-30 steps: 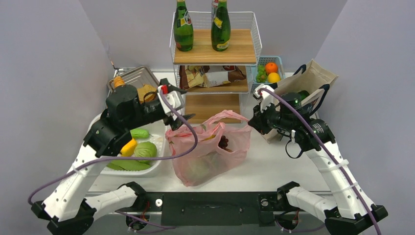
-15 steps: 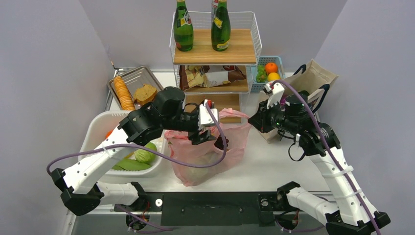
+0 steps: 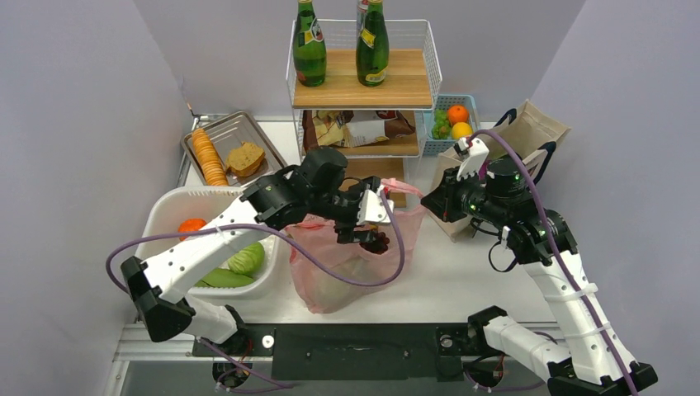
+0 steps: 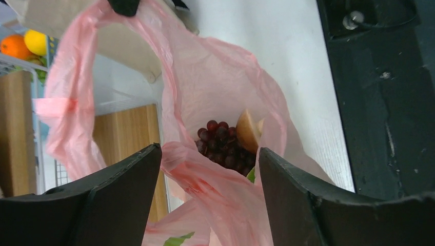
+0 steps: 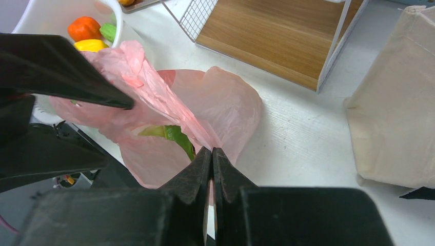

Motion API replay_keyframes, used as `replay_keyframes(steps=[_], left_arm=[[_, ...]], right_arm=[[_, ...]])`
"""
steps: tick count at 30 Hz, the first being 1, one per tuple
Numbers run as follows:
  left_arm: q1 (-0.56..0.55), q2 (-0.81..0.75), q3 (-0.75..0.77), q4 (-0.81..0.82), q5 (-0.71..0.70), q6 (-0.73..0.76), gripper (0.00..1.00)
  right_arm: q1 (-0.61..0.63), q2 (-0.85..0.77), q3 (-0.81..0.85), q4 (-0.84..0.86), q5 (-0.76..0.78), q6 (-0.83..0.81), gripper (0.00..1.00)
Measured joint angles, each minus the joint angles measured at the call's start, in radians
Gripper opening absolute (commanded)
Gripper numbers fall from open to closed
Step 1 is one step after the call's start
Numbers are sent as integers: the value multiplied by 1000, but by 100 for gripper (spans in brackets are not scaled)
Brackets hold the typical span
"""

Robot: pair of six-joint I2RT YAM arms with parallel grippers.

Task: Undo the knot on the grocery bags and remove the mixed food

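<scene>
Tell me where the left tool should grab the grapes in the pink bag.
Pinch the grapes across the bunch's top, straight down through the pink bag's mouth, which the right tool holds up. They lie exposed at the bottom beside a tan piece. A pink fold sits nearer the left tool; likely clear it first.

Down into the open pink plastic bag [image 4: 220, 87], seen between the left gripper's [image 4: 209, 154] spread fingers [image 4: 107, 200].
The two black fingers stand wide apart at the bottom, with a crumpled fold of the bag's rim lying loose between them. Deep inside sits a bunch of dark red grapes [image 4: 219, 143], a tan rounded piece [image 4: 248, 130] touching it, and a green sliver [image 4: 251, 175] just below. Beyond the bag are a wooden shelf board [image 4: 131, 138], an orange [image 4: 14, 46] beside a lemon [image 4: 36, 41], the white tabletop [image 4: 277, 46] and a black rail [image 4: 379, 113].
</scene>
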Motion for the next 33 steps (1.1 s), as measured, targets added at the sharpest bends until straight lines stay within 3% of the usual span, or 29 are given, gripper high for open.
replay_keyframes(steps=[11,12,16,18,19,24,28,33], left_arm=[[26,79,1,17,-102,-21,80],[28,79,1,23,-109,-29,77],[44,79,1,40,-103,-71,41],[65,79,1,39,-57,-93,8],[76,77,1,39,-36,-108,3],[137,26,-1,40,84,-127,0],[186,-114,-35,47,141,-114,0],[209,-270,-43,-54,194,28,0]], right_arm=[[-4,-6,-3,0,0,-3,0],[-7,-8,-4,0,0,-4,0],[-16,-16,-7,0,1,-4,0],[-24,-17,-8,-1,1,-6,0],[-30,-17,-8,-2,3,-8,0],[-122,-39,-7,-45,24,-35,0],[-211,-86,4,-139,75,-92,0],[-238,-132,11,-253,144,-172,0]])
